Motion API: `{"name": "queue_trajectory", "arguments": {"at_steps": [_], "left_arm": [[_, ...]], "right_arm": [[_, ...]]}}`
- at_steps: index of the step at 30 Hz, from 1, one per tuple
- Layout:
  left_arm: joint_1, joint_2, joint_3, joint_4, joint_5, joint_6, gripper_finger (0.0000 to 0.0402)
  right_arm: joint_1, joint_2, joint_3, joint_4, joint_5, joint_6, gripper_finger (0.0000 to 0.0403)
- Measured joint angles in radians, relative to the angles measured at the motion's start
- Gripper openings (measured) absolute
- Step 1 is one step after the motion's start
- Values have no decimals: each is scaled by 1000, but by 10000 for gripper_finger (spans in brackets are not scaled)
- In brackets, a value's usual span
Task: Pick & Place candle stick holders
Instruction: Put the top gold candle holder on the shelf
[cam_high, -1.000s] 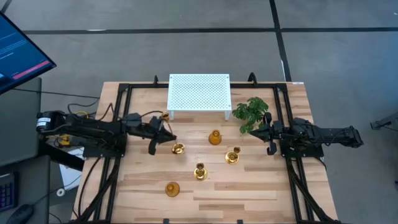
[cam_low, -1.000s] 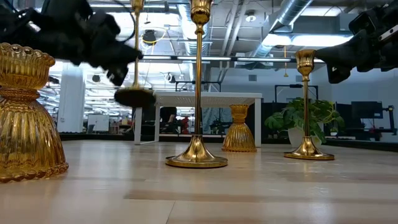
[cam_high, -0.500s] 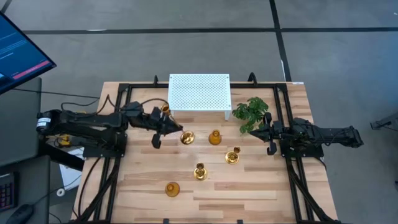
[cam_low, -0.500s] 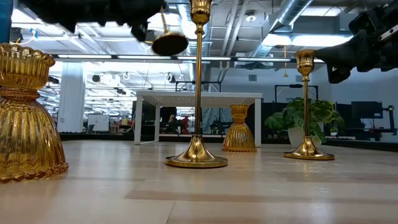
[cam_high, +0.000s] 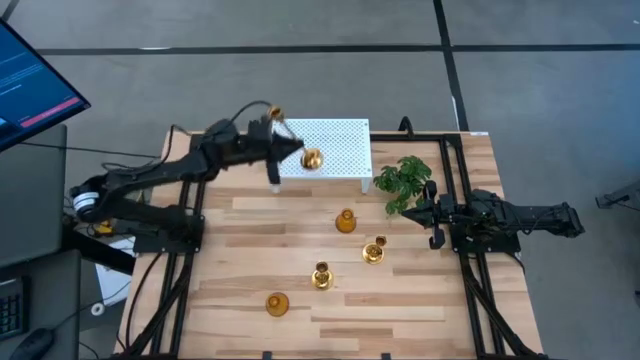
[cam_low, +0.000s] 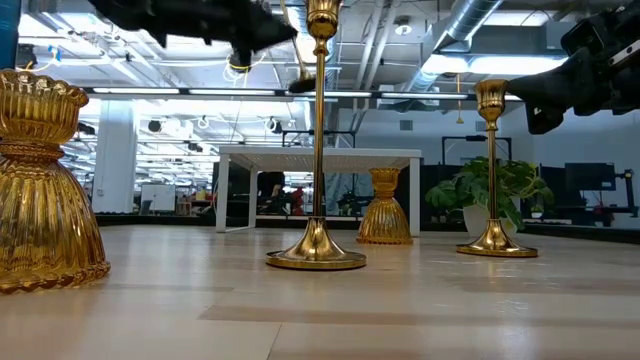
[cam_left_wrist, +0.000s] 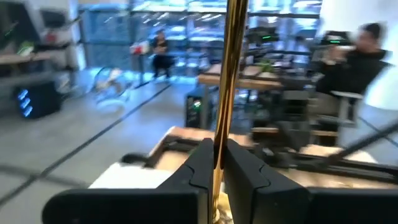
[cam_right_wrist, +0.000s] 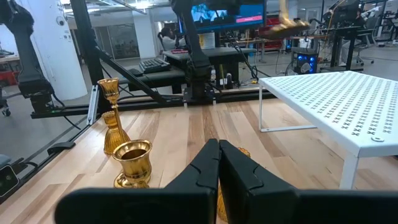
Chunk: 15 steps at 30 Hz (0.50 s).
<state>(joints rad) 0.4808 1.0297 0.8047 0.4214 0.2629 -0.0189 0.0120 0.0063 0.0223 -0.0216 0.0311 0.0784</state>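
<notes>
My left gripper (cam_high: 281, 152) is raised over the white perforated stand (cam_high: 335, 140) and is shut on a tall gold candle stick holder (cam_high: 311, 158) with a thin stem. Four more gold holders stand on their round bases on the table. These are a short bulbous one (cam_high: 345, 220), two tall ones (cam_high: 374, 250) (cam_high: 321, 275), and a short bulbous one (cam_high: 276, 303) near the front. My right gripper (cam_high: 432, 226) is shut and empty at the table's right side, beside the plant. My left gripper pinches the holder's thin stem (cam_left_wrist: 219, 134) between its two fingers, which lie across the stem. The holder is lifted clear and tilted, with its round base (cam_high: 311, 158) over the stand's left part and its cup (cam_high: 274, 113) toward the far side.
A green leafy plant (cam_high: 404, 182) stands at the stand's right end, close to my right gripper. Black frame rails run along the table's left and right sides. Bare wood lies in front of the stand and at the near left. People show in the room beyond the table.
My left gripper has carried the tall holder up and toward the table's far edge, from low over the table's left-middle to above the white stand. The holder has stayed clear of the table and tilted.
</notes>
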Motion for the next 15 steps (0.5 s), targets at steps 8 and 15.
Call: {"name": "queue_trajectory", "arguments": {"at_steps": [8, 15], "left_arm": [[124, 206, 166, -36, 60, -38, 22], [130, 313, 310, -130, 54, 23, 22]], "right_arm": [[-2, 0, 0, 0, 5, -10, 0], [-2, 0, 0, 1, 19, -10, 0]]}}
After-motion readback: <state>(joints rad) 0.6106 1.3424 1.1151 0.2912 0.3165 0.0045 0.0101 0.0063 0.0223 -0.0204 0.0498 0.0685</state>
